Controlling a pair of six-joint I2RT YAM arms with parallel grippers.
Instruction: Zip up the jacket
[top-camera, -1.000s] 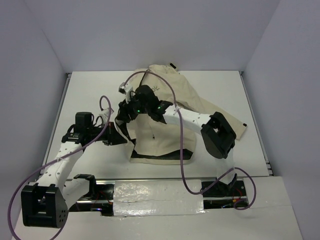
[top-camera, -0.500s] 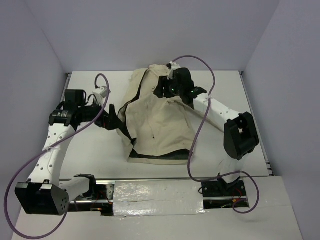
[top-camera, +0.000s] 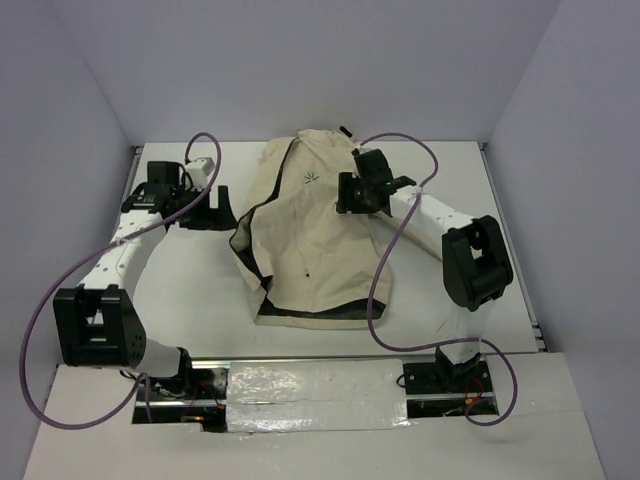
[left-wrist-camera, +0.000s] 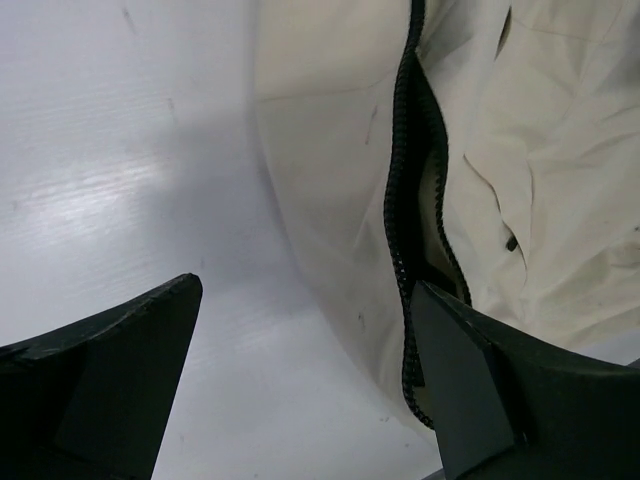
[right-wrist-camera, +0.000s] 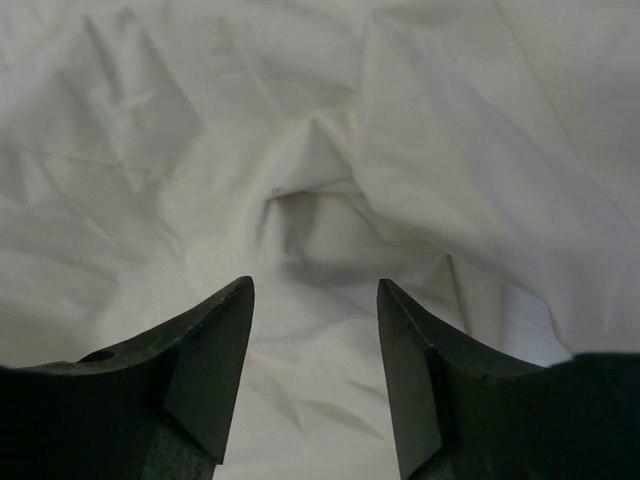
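Over the counter (top-camera: 180, 290), the 2 arms have backed off the jacket (top-camera: 320, 250): left tool (top-camera: 222, 207) spread wide beside the gaping zipper (left-wrist-camera: 398, 230), right tool (top-camera: 343, 195) spread above cloth. Zipping looks unfinished.

Cream jacket (top-camera: 320, 250): matt woven cloth, softly creased, with a dark, coarse-toothed zipper (left-wrist-camera: 398, 200). White desk (left-wrist-camera: 110, 170): smooth, with a faint sheen and fine linear grain. The fingers (left-wrist-camera: 100, 380) of the left hand (left-wrist-camera: 305, 295): matt black plastic.
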